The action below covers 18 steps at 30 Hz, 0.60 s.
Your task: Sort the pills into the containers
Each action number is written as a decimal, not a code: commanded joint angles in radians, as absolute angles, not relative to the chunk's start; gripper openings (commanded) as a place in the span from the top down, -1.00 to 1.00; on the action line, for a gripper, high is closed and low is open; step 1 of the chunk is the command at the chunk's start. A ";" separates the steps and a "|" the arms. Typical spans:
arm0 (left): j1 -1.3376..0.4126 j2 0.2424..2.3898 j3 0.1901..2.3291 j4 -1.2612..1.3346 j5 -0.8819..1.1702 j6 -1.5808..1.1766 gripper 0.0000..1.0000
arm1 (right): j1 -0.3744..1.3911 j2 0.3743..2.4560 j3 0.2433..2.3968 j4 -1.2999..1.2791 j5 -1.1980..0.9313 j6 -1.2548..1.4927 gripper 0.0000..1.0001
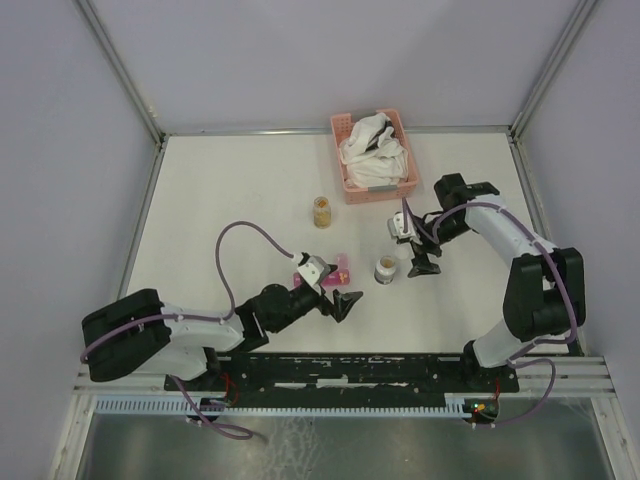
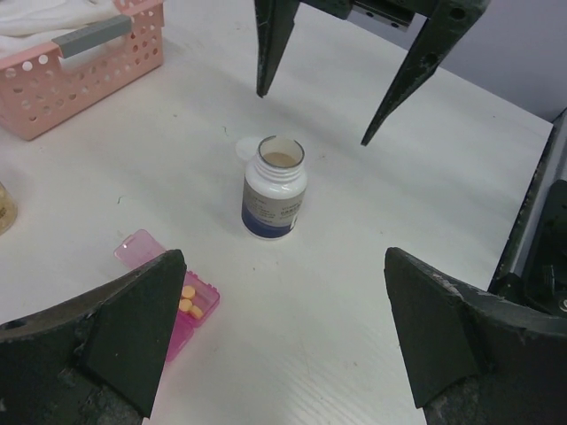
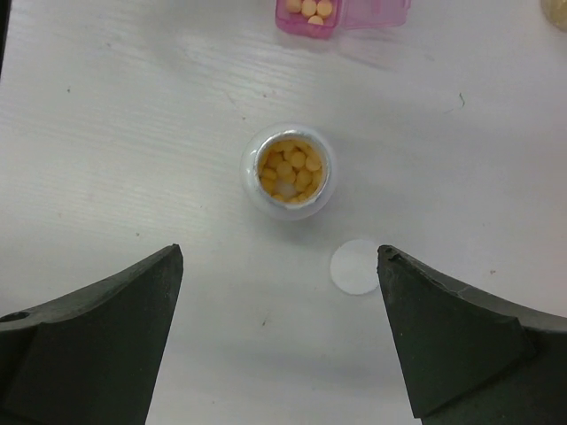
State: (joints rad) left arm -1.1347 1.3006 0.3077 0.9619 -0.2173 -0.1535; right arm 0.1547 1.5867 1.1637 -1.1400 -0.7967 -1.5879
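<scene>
Ana: Dark wedge-shaped fingers (image 2: 124,345) of the left gripper (image 2: 283,257) frame the bottom of its wrist view. How do the jaws stand?

Ben: Spread wide, with nothing between them but bare white table (image 2: 292,354). The right gripper (image 3: 279,251) is the same, released and grasping nothing.

Ana: Where is the open white plastic pill bottle (image 2: 275,190)?

Ben: Upright between the two grippers, apart from both, and filled with round orange pills (image 3: 292,173).

Ana: And the small magenta-pink plastic pill-box strip (image 2: 197,305)?

Ben: Near the bottle, on the left arm's side. It lies flat on the table and does not touch the bottle. Part of it is hidden under the left gripper.

Ana: Which way does it run?

Ben: Seen from above, its long axis points roughly at the bottle. The end compartment nearest the bottle is open, its translucent pink lid (image 2: 137,250) folded out flat beside it, and a few orange pills lie inside.

Ana: Anything else by the bottle?

Ben: A flat white round disc (image 3: 354,266) lies just beside it, on the side away from the strip.
</scene>
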 commanded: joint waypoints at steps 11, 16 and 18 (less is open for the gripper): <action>-1.136 1.219 0.210 1.094 -0.207 -0.112 -1.00 | 0.319 1.651 1.212 -0.989 -0.707 -1.343 -0.76; -1.137 1.209 0.200 1.093 -0.212 -0.118 -1.00 | 0.340 1.665 1.217 -0.972 -0.689 -1.303 -0.62; -1.137 1.206 0.197 1.094 -0.212 -0.121 -1.00 | 0.343 1.660 1.216 -0.960 -0.689 -1.291 -0.61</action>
